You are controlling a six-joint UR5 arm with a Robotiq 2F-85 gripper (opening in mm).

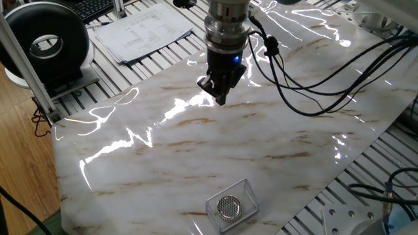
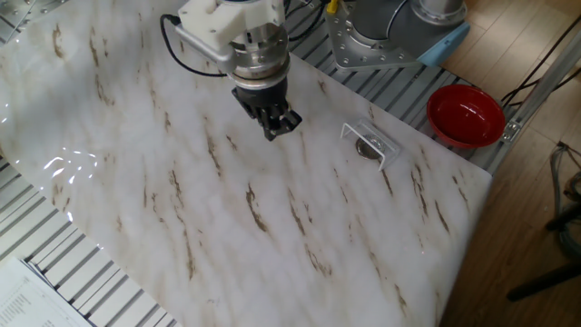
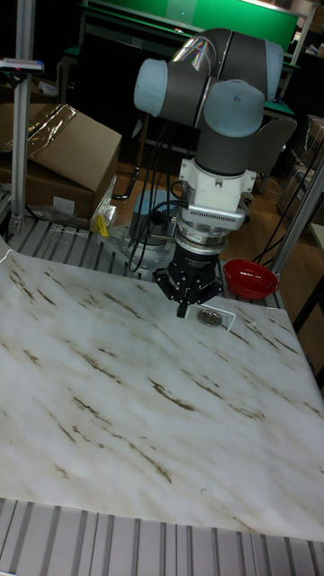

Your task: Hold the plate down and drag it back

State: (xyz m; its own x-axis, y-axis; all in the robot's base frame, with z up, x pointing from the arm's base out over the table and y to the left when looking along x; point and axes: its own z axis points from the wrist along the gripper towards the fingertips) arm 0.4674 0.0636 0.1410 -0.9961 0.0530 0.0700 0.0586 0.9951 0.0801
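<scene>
The plate (image 1: pixel 228 207) is a small shiny disc with a grey mesh centre, lying inside a clear plastic tray (image 1: pixel 248 192) near one edge of the marble sheet. It also shows as the plate (image 2: pixel 368 147) in the other fixed view and the plate (image 3: pixel 210 317) in the tall view. My gripper (image 1: pixel 219 97) hangs high above the marble, well short of the plate, pointing down. Its fingers look pressed together with nothing between them. In the other fixed view the gripper (image 2: pixel 280 128) is left of the tray; in the tall view the gripper (image 3: pixel 184 309) is just left of the plate.
A red bowl (image 2: pixel 466 113) sits off the marble on the slatted table beyond the tray. Black cables (image 1: pixel 313 85) trail from the wrist over the sheet. Papers (image 1: pixel 140 29) and a black round device (image 1: pixel 46 42) lie at the far side. A cardboard box (image 3: pixel 54 153) stands behind.
</scene>
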